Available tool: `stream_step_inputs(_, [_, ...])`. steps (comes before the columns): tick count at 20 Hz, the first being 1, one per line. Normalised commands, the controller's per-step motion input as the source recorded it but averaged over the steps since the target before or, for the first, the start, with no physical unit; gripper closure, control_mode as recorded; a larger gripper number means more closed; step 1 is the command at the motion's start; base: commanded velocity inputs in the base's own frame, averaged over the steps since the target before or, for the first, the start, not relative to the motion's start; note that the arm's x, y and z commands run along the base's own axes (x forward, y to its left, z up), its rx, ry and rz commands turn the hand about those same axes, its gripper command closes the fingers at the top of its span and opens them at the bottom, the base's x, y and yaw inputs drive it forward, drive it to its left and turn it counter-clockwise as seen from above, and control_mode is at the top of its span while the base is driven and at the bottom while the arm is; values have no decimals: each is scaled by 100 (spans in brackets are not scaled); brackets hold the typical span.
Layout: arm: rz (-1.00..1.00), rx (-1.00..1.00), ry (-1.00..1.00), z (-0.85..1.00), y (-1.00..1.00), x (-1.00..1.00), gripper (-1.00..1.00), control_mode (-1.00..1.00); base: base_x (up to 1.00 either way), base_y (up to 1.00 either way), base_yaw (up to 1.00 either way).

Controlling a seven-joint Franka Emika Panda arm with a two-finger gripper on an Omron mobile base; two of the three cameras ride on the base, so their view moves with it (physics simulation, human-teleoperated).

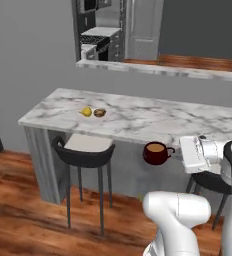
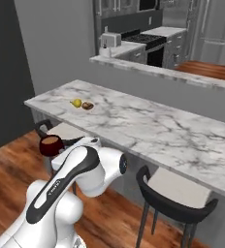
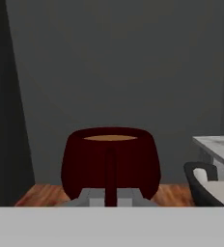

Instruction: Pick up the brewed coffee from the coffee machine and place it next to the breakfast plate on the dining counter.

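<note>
Brewed coffee (image 1: 155, 152): dark red mug, light brown liquid, upright, held by its handle in the gripper (image 1: 177, 151), fingers closed on it, in the air. Dining counter (image 1: 153, 117): beyond and above the fingers, mug below its front edge. Breakfast plate (image 1: 93, 113): on the counter, well apart from the fingers. Stool (image 1: 84, 150): near, under the counter's edge.
</note>
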Motion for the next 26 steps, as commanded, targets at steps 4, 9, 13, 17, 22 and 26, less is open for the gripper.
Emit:
stream_step_inputs(4, [0, 0, 0, 0, 0, 0, 100, 100, 93, 100, -41])
stream_step_inputs(9, [0, 0, 0, 0, 0, 0, 100, 100, 93, 70, -44])
stream_step_inputs(13, [0, 0, 0, 0, 0, 0, 100, 100, 92, 64, -43])
stream_step_inputs(17, [0, 0, 0, 0, 0, 0, 100, 100, 91, 47, -38])
stream_step_inputs(22, [-22, -3, 0, 0, 1, 73, 100, -100, 0, 0, 0])
stream_step_inputs(26, [-8, 0, 4, 0, -19, 67, 100, -100, 0, 0, 0])
